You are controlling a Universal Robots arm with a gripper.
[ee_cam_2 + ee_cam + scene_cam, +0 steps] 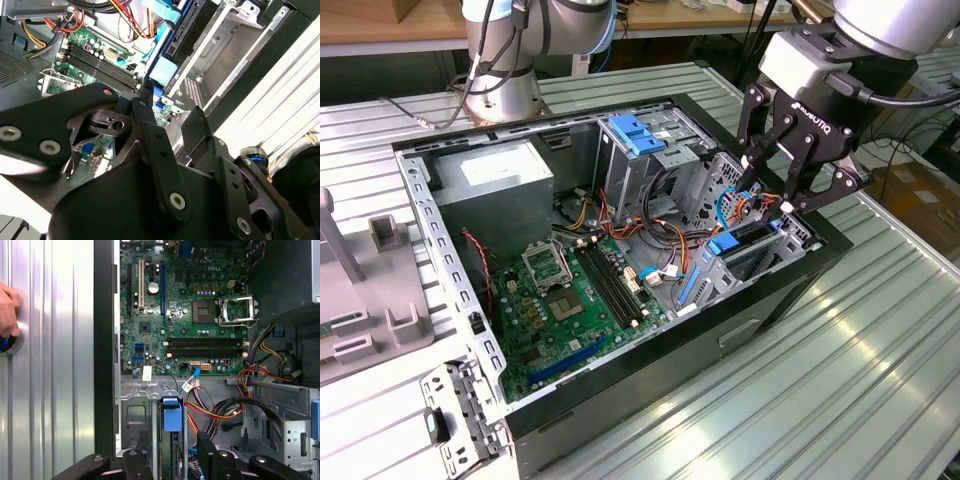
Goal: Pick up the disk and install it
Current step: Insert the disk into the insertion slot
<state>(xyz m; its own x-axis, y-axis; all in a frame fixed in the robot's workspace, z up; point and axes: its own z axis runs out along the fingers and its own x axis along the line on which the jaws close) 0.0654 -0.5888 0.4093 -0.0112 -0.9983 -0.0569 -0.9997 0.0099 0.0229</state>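
The disk (752,252), a dark slab in a light-blue carrier, lies slanted in the drive bay at the corner of the open computer case (650,370) on the exterior view's right. Its blue end tab (172,416) points toward the motherboard, and the tab (161,70) and dark slab also appear in the second wrist view. My gripper (767,190) hangs just above the bay, open, with its black fingers apart and nothing between them. In both wrist views the fingers (204,450) straddle the line of the disk without touching it.
A shorter blue bracket (635,135) sits on the upper drive cage. Bundles of cables (665,235) run between cage and motherboard (570,300). A person's hand (7,305) rests on a round button on the ribbed metal table (860,380). A grey fixture (370,290) stands beside the case.
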